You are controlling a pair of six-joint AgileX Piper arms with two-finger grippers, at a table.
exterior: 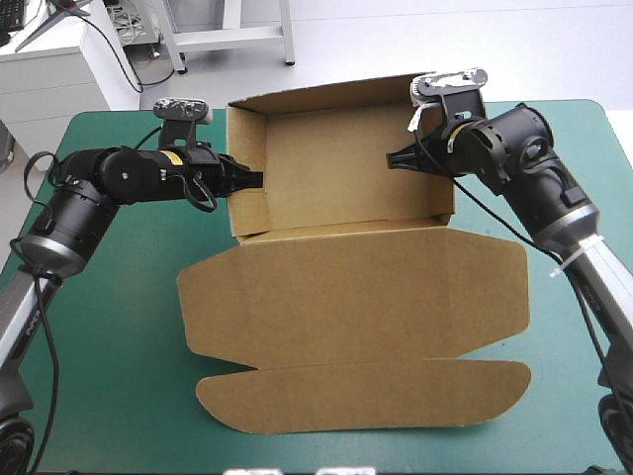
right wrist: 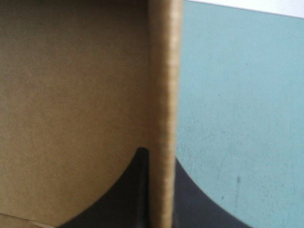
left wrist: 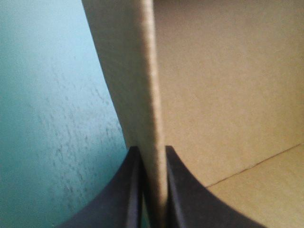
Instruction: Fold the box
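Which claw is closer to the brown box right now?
Neither: both touch it. The left end effector is shut on the box at its left wall, the right end effector at its right wall.

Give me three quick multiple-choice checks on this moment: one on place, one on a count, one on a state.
1. Where does the left gripper hold the box?
A) the flat lid
B) its left side wall
C) its far wall

2. How many grippers are shut on the box?
A) none
B) one
C) two

3. How is the lid?
A) sloping down from the box
B) standing upright
C) tucked into the tray

Answers:
1 B: the left wrist view shows that wall's edge between its fingers.
2 C: the right gripper pinches the opposite side wall likewise.
3 A: the high view shows it spread toward the near edge.
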